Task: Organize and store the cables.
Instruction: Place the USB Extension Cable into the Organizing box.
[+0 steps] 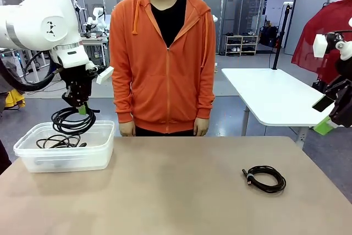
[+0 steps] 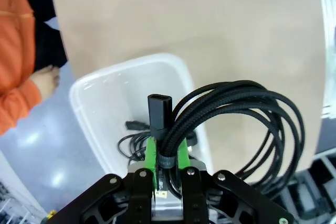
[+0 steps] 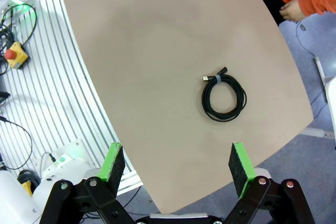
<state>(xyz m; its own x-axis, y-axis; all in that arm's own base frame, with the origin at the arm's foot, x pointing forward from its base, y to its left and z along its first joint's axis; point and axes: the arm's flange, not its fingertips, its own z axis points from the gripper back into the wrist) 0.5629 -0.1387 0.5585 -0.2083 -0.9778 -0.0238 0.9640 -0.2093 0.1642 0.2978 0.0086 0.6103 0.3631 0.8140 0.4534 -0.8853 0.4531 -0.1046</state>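
Left gripper: the left gripper is clenched on the held coil, pinched between the green pads just below its plug.
Held coil, place: it is hung over the far-left tub, its lowest loops about level with the rim; contact with the rim cannot be told.
Step in hand: judged to be the drop of this coil into the tub.
How it is done well: the coil should be lowered until most of its loops are inside the walls, and the jaws opened only then. In the left wrist view much of the loop hangs beyond the tub's side, so the grip is best centred over the tub first.
Risk: a loop may be draped over the rim or snagged on the cable in the tub.
Right gripper: the right gripper is released, jaws wide, held high and well apart from the second coil.
Second coil, place: it lies flat on the table, near right, bound by a pale band.
Materials: the held coil is sheathed in black braid, limp and springy; the plug is smooth and rigid.
Tub: translucent white plastic, rounded corners, thin walls.
Table: matte beige, smooth.
Person: stood at the far edge, arms down.
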